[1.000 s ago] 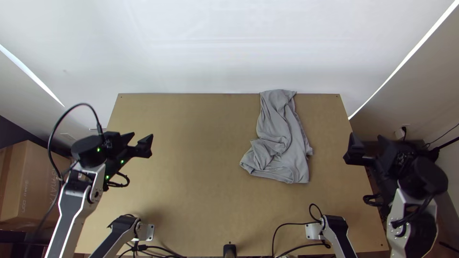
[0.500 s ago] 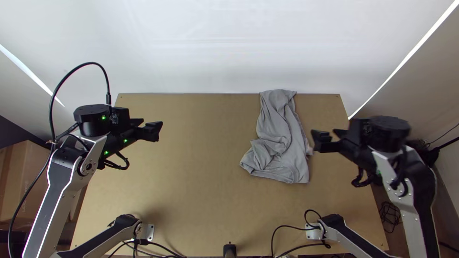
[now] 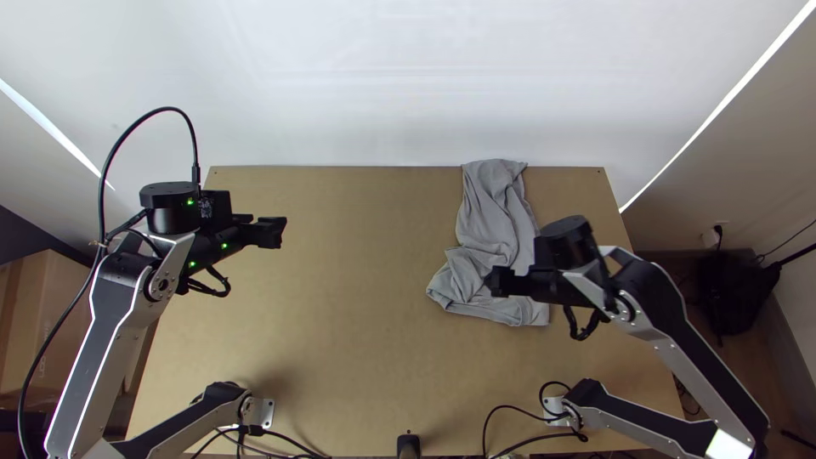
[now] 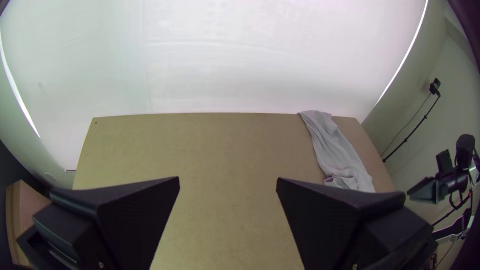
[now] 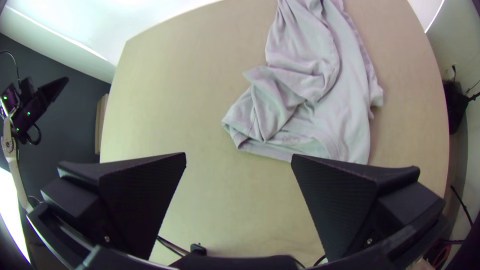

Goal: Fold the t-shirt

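On the wooden table (image 3: pixel 357 340), the t-shirt (image 3: pixel 490 200) is lying bunched, left gripper (image 4: pixel 228 178) and right gripper (image 5: pixel 238 154) are hanging, fingers spread, and flattening is probably demanding a shallow, single-layer pinch.

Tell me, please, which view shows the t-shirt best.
The right wrist view: it shows the bunched t-shirt closest, its folds clear, though its far end is cut off. The top view shows both ends, but the right gripper covers part. The left wrist view shows it distant, its near end behind a finger.
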### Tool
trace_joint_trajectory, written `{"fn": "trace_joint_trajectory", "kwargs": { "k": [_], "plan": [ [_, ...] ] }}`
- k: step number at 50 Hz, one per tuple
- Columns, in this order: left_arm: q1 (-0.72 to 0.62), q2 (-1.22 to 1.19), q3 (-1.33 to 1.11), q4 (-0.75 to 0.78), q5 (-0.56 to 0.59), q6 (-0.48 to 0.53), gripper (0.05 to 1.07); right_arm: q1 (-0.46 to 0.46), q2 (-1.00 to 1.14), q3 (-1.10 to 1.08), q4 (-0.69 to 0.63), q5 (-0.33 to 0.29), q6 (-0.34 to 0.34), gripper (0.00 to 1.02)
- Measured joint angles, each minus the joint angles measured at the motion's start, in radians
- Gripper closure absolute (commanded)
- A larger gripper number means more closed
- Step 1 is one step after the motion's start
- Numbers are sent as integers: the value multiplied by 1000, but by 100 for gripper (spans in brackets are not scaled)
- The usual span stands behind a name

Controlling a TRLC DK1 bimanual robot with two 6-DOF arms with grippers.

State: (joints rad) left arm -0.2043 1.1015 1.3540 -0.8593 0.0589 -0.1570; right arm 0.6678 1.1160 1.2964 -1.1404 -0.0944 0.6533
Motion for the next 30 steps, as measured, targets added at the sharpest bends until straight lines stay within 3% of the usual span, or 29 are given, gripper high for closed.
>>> {"fn": "trace_joint_trajectory", "kwargs": {
  "k": [12, 22, 30],
  "plan": [
    [15, 16, 6, 0, 0, 0, 10, 90, 122, -55, 14, -2, 16, 13],
    [24, 18, 9, 1, 0, 0, 10, 76, 237, -124, 156, -4, -26, 13],
    [27, 18, 10, 1, 0, -4, 10, 36, 334, -190, 251, -3, -46, 19]
  ]
}}
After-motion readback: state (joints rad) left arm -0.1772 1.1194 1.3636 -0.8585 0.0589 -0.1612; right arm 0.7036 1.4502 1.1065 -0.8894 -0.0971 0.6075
